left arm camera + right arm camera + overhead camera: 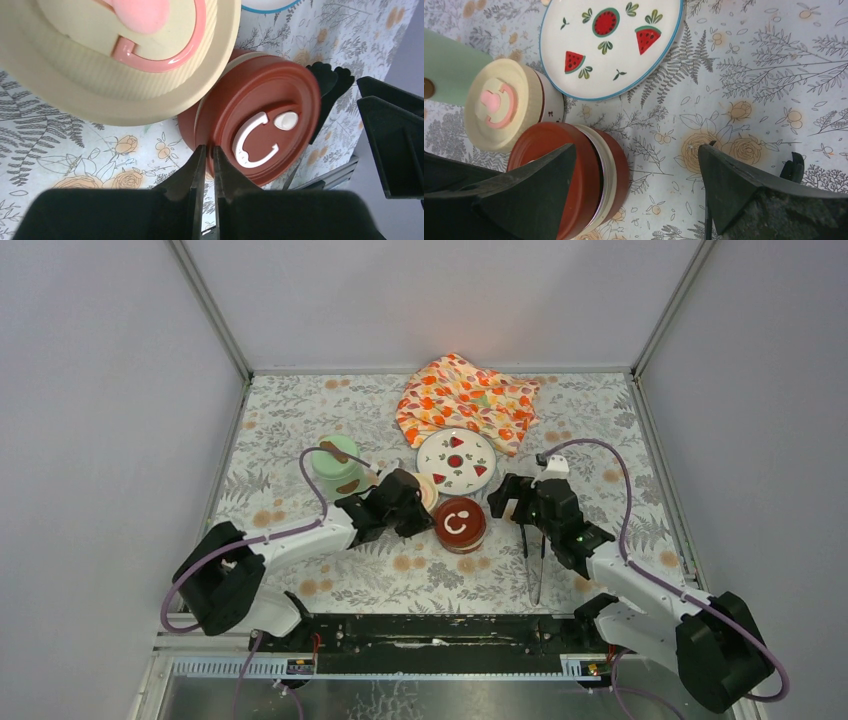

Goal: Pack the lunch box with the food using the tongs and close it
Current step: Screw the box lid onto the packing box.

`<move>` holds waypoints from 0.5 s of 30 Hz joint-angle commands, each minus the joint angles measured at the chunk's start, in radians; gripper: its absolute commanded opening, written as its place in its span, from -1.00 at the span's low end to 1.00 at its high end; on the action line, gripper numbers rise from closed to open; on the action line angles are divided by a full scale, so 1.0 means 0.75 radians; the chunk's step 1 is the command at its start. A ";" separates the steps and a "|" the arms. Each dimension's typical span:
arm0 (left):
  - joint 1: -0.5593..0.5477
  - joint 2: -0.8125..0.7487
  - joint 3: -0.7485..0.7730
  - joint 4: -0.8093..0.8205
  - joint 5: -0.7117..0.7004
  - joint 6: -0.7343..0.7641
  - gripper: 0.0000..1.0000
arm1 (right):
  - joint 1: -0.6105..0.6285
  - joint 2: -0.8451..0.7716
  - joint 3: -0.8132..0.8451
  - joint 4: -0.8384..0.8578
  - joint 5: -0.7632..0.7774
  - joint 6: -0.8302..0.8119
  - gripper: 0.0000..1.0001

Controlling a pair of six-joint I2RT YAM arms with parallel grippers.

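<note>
- The left claw (209, 162) is pressed together and pinches nothing. Its black tips sit at the rim of the low round pot with a dark red lid (260, 130).
- That lid is smooth, glossy plastic, with a white C-shaped handle and a small white oval knob. A pale band circles the pot's wall.
- Just ahead of the left claw stands the low round pot with a cream lid (125, 60), ribbed at the edge and fitted with a pink ring handle.
- The tall mint-green cylinder (335, 472) stands lidded beside the left claw.
- The right claw (636, 147) is spread wide and empty, with the dark red pot close by one finger.
- The slim dark metal tongs (540, 570) lie flat behind the right claw, beside its arm.
- The round white plate with watermelon prints (609, 45) lies ahead of both claws, and the crumpled orange flower-patterned cloth (465, 400) lies beyond it.
</note>
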 commanded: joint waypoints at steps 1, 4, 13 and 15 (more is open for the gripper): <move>-0.030 0.060 0.066 0.037 -0.059 0.021 -1.00 | -0.012 0.044 0.023 0.051 -0.060 0.018 1.00; -0.041 0.090 0.086 0.014 -0.068 0.022 -1.00 | -0.012 0.063 0.026 0.062 -0.099 0.013 1.00; -0.080 0.131 0.157 -0.042 -0.117 0.041 -0.94 | -0.011 0.190 0.085 0.050 -0.233 -0.011 0.90; -0.086 0.139 0.177 -0.061 -0.130 0.047 -0.91 | -0.011 0.227 0.101 0.048 -0.274 -0.012 0.81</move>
